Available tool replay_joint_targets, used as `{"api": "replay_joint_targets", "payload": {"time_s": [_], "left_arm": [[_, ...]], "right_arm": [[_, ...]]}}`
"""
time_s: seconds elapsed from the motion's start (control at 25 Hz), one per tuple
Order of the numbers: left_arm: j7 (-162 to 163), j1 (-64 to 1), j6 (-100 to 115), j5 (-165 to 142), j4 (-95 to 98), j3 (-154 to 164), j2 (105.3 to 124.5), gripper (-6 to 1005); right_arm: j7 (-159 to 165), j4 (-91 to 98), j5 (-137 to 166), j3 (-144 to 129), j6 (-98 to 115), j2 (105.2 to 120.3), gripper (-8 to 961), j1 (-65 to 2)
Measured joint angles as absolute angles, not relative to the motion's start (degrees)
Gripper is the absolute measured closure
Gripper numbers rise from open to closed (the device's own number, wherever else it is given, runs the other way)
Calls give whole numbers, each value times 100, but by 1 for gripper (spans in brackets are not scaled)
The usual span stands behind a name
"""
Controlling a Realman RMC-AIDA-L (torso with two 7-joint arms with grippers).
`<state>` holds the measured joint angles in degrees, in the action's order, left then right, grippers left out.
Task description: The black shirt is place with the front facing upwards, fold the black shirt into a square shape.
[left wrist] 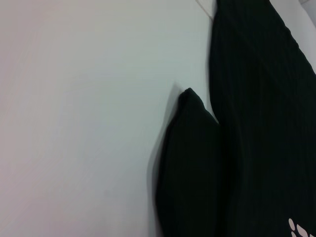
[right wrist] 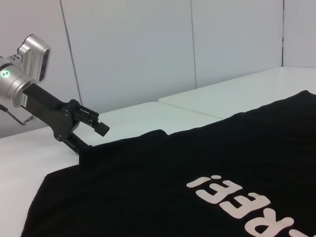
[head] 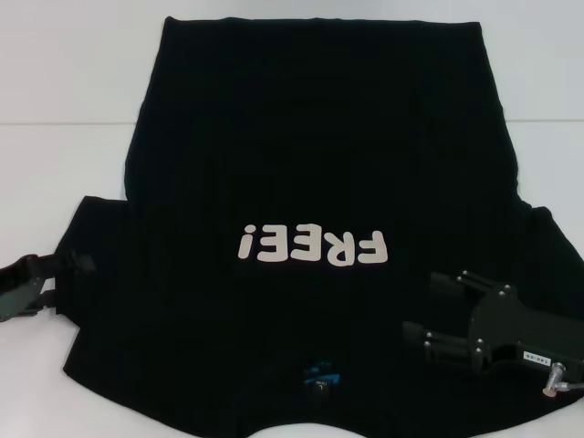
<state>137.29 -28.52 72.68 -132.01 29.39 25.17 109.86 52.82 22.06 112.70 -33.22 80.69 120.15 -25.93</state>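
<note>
Shirt (head: 310, 164) flat on table (head: 55, 64), print up. L gripper (right wrist: 94, 136) at sleeve edge, fingers apart, not clearly gripping. R gripper (head: 436, 315) open over shirt, empty.

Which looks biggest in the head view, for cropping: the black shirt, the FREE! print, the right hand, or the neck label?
1. black shirt
2. FREE! print and right hand: similar, and the hand sits nearer the camera, so unranked
3. blue neck label
</note>
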Motion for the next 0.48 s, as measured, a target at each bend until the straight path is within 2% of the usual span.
{"api": "replay_joint_targets", "payload": {"time_s": [0.4, 0.48], "left_arm": [[13741, -2944, 7255, -13212, 2981, 2765, 10976, 134], [13737, -2983, 7266, -13212, 3033, 3006, 10966, 171]], "right_arm": [[5282, 2206, 11264, -3322, 8104, 12014, 69, -2592], [5282, 2206, 11263, -3322, 8110, 12014, 69, -2592]]}}
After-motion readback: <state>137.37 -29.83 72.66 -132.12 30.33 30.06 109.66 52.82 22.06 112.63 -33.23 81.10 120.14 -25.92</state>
